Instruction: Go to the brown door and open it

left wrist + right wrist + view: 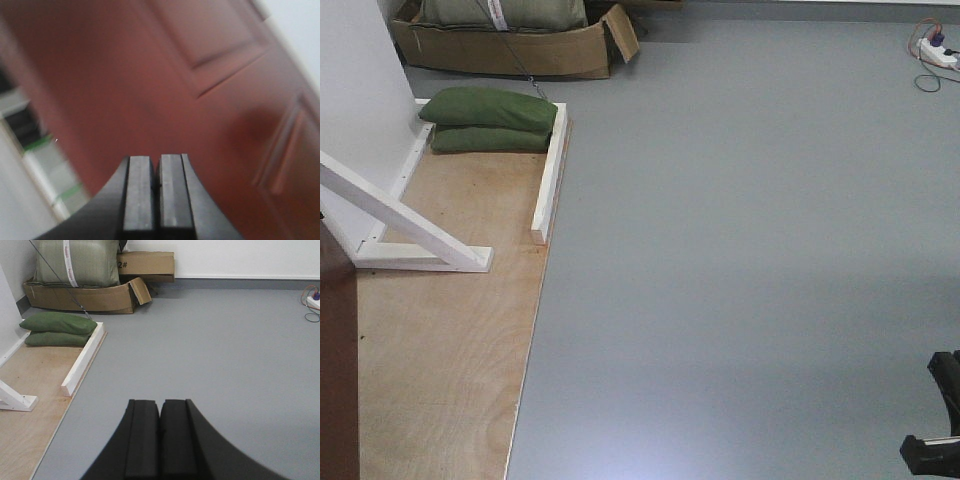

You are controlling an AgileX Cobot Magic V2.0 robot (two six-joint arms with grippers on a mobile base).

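The brown door (150,80) looms close before the left gripper (155,195), pressed together like the right gripper (160,440); best locate the unseen handle first, then spread the fingers around it.

front view: plywood sheet (440,350) fills lower left, floor (740,250) to its right. on the sheet, a diagonal brace (400,225) at mid left, w/ a rail (550,175) along the sheet's right edge. two sandbags (490,120) stacked upper left, btw wall panel (355,80) & rail. cardboard box (510,50) behind them at top. power strip (938,52) in top right corner. door (335,380) edge at far lower left.
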